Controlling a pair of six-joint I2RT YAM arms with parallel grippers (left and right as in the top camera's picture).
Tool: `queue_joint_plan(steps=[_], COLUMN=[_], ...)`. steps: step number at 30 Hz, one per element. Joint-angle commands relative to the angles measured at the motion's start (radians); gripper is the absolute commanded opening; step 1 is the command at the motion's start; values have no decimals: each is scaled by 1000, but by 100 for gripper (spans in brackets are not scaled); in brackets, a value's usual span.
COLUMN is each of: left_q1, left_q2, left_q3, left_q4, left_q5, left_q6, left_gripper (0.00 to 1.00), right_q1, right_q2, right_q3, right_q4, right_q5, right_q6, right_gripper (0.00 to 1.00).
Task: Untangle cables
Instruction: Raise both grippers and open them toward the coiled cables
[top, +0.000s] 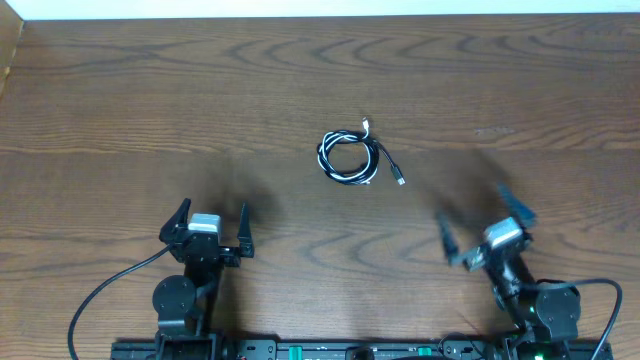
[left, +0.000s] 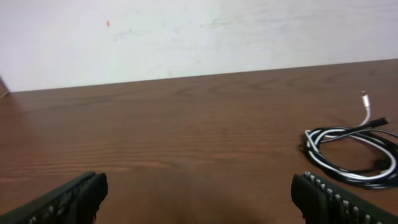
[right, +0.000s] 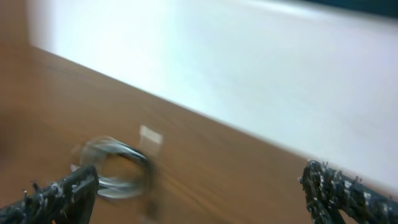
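Observation:
The cables (top: 350, 158) lie in one small tangled coil of black and white cord near the middle of the wooden table (top: 120, 110). A white plug sticks out at the coil's top and a black plug end trails to its right. My left gripper (top: 213, 209) stands open near the front left, well short of the coil, nothing between its fingers. The left wrist view shows the cables (left: 351, 152) ahead on the right, beyond the left gripper (left: 199, 194). My right gripper (top: 478, 220) is open at the front right, motion-blurred. In the right wrist view the cables (right: 115, 168) are a blur ahead-left of the right gripper (right: 199, 186).
A pale wall (left: 199, 31) rises behind the table's far edge. Thick black arm wires (top: 100, 295) loop off the arm bases along the front edge. Bare wood surrounds the coil on all sides.

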Motion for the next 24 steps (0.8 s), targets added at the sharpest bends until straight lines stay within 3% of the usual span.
queue_joint_plan(steps=[1,6,11,17,20,24], left_q1=[-4,-4,-4,-3,-3,-4], left_q2=[3,3,3,5,29,126], left_q3=[-23,-23,-19,79,170,346], left_q4=[10,31,142,309,272,131], left_q5=[125,218,218,213,214,214], left_q6=[-5,-6,-132,-149,-121,-53], left_gripper=[99,99,100,99,99,99], right_q1=[-6,-6,-6,-6,-6,-6], right_q2=[-2,-2,-2,-2,-2,-1], right_q3=[0,0,0,8,41,162], right_q4=[79,299,425,405,357,113], right_q5=[-474,-521,-510,-327,-217,-134], right_q6=[77,78,78,186,184,95], right_gripper=[99,99,99,99,99,99])
